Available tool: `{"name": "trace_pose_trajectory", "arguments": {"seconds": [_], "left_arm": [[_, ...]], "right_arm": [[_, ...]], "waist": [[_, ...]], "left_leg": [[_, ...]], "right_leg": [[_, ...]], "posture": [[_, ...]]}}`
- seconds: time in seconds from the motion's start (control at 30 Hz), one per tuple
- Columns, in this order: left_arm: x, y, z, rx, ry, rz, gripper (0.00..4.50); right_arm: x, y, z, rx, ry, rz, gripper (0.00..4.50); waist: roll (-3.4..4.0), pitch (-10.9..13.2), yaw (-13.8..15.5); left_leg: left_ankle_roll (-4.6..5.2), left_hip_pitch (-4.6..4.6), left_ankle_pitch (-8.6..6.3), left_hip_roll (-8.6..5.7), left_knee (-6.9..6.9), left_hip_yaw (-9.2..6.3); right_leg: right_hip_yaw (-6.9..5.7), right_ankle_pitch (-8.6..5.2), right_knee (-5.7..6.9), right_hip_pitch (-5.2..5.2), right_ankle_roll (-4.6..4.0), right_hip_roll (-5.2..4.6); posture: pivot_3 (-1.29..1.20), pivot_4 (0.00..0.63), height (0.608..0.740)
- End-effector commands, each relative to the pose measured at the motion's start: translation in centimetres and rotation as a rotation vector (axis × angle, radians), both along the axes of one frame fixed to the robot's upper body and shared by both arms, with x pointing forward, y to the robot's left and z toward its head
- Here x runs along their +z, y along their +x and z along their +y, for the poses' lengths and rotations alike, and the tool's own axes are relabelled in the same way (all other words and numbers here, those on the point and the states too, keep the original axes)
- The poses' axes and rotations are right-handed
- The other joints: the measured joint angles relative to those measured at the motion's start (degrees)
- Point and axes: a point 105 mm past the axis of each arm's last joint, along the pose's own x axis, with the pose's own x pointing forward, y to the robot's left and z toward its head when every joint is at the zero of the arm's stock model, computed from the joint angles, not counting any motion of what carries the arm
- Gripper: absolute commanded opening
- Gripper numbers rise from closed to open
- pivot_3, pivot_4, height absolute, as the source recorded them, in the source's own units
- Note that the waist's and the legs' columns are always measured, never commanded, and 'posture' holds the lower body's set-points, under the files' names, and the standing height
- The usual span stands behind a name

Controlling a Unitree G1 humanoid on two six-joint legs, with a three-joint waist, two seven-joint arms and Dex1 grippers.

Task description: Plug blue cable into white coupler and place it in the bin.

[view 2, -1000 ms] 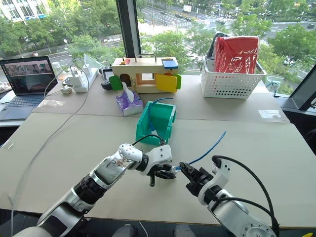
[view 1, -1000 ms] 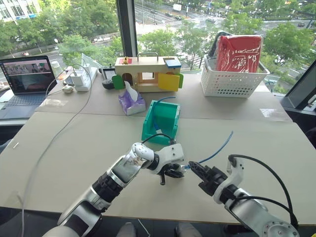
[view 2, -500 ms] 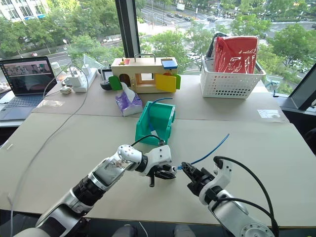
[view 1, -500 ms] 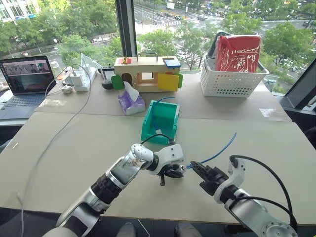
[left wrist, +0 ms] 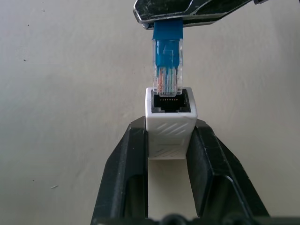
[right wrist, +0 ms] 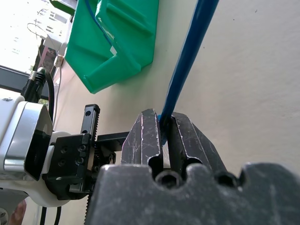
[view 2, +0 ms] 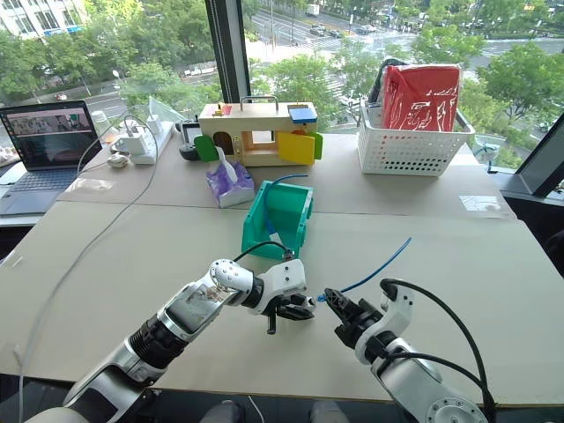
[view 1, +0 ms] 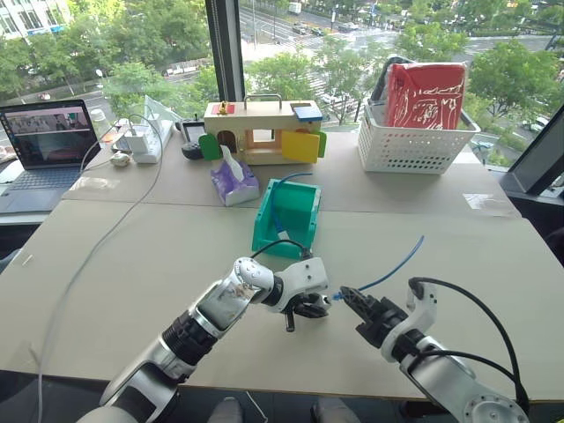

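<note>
Left gripper (left wrist: 171, 140) clamps the coupler (left wrist: 170, 123), socket facing out. Right gripper (right wrist: 165, 136) is pinched on the cable (right wrist: 187, 51) just behind the plug (left wrist: 167, 70), whose tip sits at the socket mouth, not seated. Risk: slight tilt jams the plug on the rim, or cable slips in the pinch. Bin (view 1: 286, 218) beyond both grippers.

Head pair: look forward and down from above the table (view 1: 132, 256), taking in both arms, out to the window.
Left wrist: very close, sighting along the left gripper (left wrist: 171, 140) at the white coupler (left wrist: 169, 126).
Right wrist: close, low over the tabletop, facing the bin (right wrist: 117, 42).
Shared: coupler-plug meeting point; bin.
</note>
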Motion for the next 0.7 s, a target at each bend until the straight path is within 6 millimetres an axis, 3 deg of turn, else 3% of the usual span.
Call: {"name": "trace_pose_trajectory", "arguments": {"seconds": [0.03, 0.37, 0.7], "left_arm": [[-1.64, 0.04, 0.75, 0.026, 0.072, 0.03, 0.64], [-1.73, 0.16, 0.89, 0.038, 0.07, 0.042, 0.64], [-1.79, 0.24, 1.35, 0.054, 0.075, 0.04, 0.64]], "right_arm": [[-0.19, -0.19, 0.21, 0.004, 0.008, 0.017, 0.0], [-0.39, -0.53, 0.74, 0.0, 0.113, 0.063, 0.0], [-0.45, -0.26, 0.84, 0.031, -0.042, 0.035, 0.0]], "waist": [[0.0, 0.0, -0.03], [-0.01, -0.01, 0.01], [-0.01, -0.01, -0.08]], "left_leg": [[0.0, 0.01, 0.0, 0.0, 0.0, 0.0], [0.0, 0.01, 0.0, 0.0, 0.0, 0.0], [0.0, 0.03, 0.0, 0.0, -0.01, 0.0]], "right_leg": [[0.0, 0.0, 0.0, 0.0, 0.0, 0.0], [0.01, 0.0, 0.0, 0.0, 0.0, 0.0], [0.01, 0.0, 0.0, 0.0, 0.0, 0.0]], "posture": [[0.0, 0.15, 0.734], [0.0, 0.15, 0.734], [0.0, 0.15, 0.734]]}}
